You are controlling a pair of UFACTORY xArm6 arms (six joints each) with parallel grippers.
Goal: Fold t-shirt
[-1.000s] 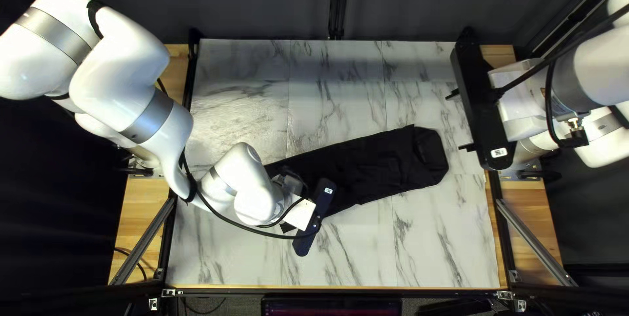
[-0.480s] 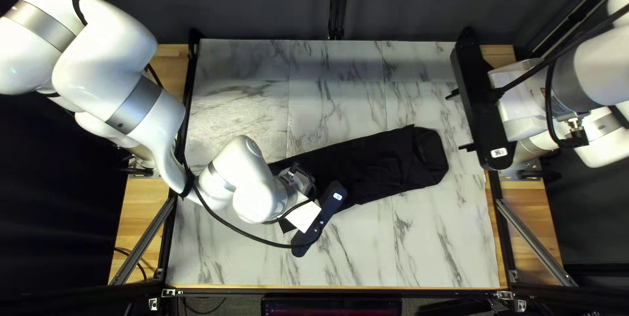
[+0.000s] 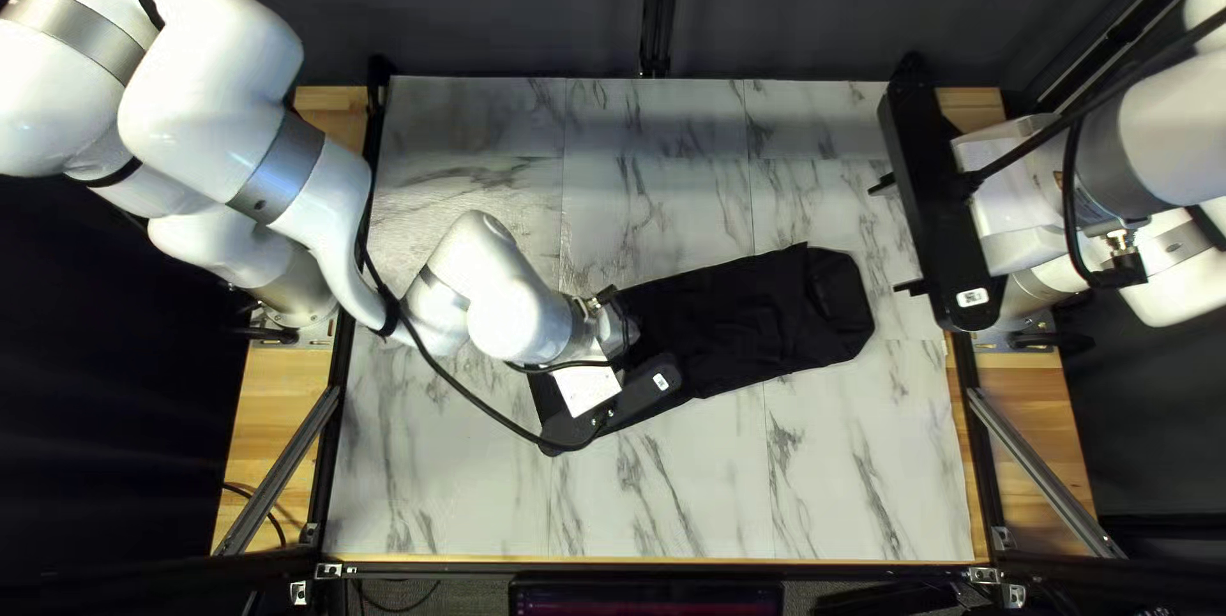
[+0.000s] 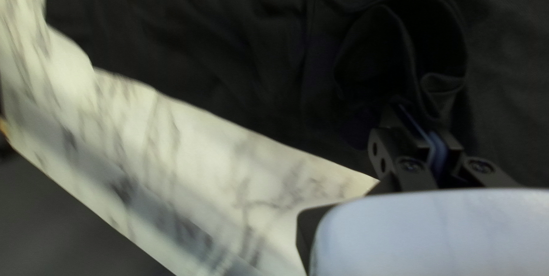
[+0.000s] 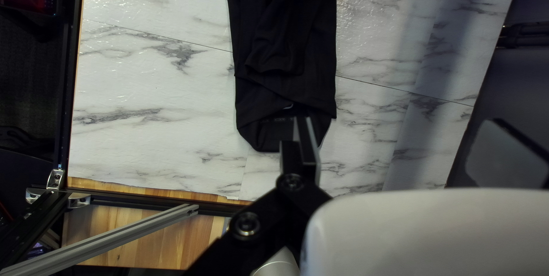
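The marble-patterned table (image 3: 792, 488) spreads under both my grippers, and on it lies the t-shirt (image 3: 734, 323), already narrowed into a long black strip. It runs from beneath my left fingers toward my right ones, its rounded end (image 5: 274, 136) lying short of those.

My right gripper (image 3: 892, 237) is spread wide, holding nothing, above the table beyond that end. I would keep it out of the way while the left works; it could later help square that end.

My left gripper (image 4: 424, 117) is drawn narrow, with cloth pinched between its fingers, as far as the bunching tells me. Just ahead of the fingertips the fabric stands up in a looped fold (image 4: 400, 36), so I judge the step in hand is lengthwise folding, starting from this end.

To do it well, I should lift only enough to clear the layer below, carry the pinched cloth along the strip toward my right fingers, keep its edges in line, and lower before letting go. Pulling low and fast could drag the whole strip; a shallow pinch could slip or catch just the top layer.
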